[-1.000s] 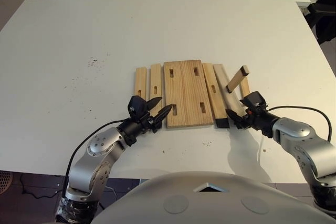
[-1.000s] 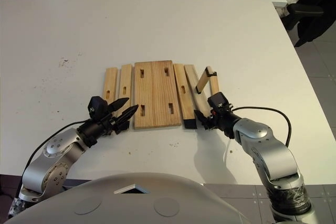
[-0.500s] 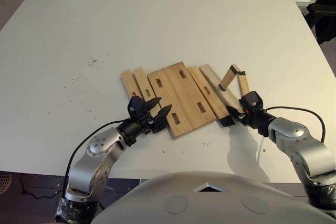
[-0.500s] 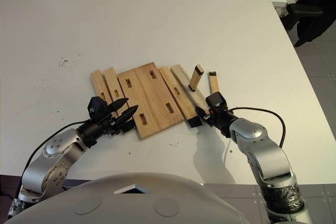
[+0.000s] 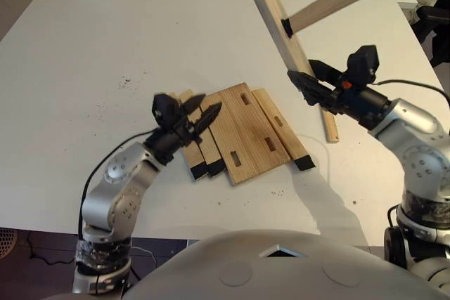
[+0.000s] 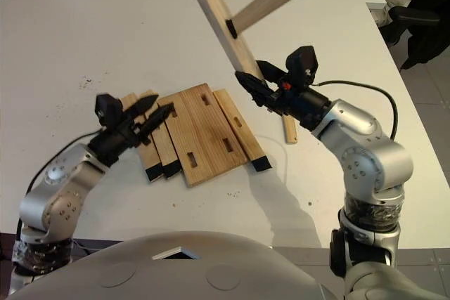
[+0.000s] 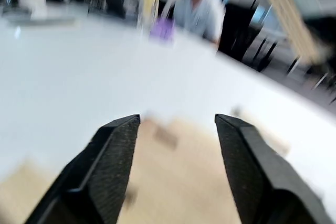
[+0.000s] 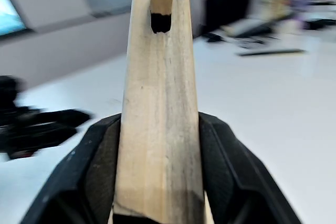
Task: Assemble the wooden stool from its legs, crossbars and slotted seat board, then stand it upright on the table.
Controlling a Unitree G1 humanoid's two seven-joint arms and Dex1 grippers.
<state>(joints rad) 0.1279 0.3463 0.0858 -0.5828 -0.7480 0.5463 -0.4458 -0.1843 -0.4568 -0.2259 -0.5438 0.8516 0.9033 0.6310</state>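
Right wrist view: your right pincer is clamped on the lifted leg, one finger on each side, close to its lower end.
Lifted leg: it hangs tilted above the bench, well apart from the other parts. A crossbar is plugged into its slot and sticks out sideways.
Left pincer: your left pincer hovers with its fingers spread wide and nothing between them. It is just over the two legs lying left of the seat board.
Step in hand: by my judgement, you are joining the held leg and crossbar to a second leg.
Doing it well: you grip a long piece near one end, so swing it slowly, or the far end may twist in the fingers. Bring the crossbar's free end square to the next leg's slot. Pin that leg to the bench with your left pincer before you press.
Risk: a jolt could work the crossbar loose from its slot.
Legs: four. One is in your grasp, two lie left of the board, and the fourth leg lies against its right edge.
Crossbars: two. One sits in the lifted leg, and the loose crossbar lies on the bench to the right of the other parts.
Seat board: one, lying flat, with four slots showing.
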